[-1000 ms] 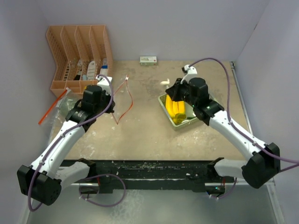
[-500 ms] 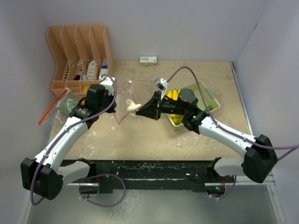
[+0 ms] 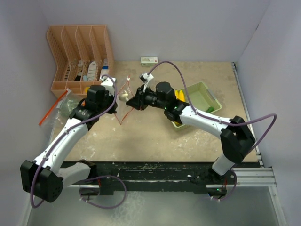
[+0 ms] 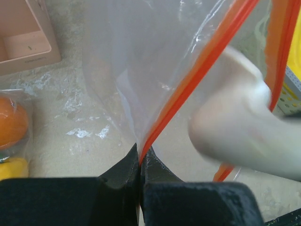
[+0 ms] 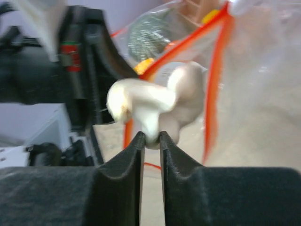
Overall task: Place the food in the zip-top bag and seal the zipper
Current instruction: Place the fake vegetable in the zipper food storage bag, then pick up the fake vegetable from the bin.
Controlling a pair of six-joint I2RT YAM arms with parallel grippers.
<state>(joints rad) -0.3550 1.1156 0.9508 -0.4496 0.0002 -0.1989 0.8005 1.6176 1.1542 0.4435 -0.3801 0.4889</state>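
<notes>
At zip-top bag (image 4: 141, 56) mouth, white bulb (image 5: 141, 99) pinched in right hand (image 5: 151, 137).

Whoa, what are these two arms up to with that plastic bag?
They are packing toy food into a clear zip-top bag. The left gripper is shut on the bag's orange zipper edge and holds it up with the mouth open. The right gripper pinches a small white bulb right at that mouth and has not yet let go. Some yellow food lies in the pale green tray beside the right arm.
</notes>
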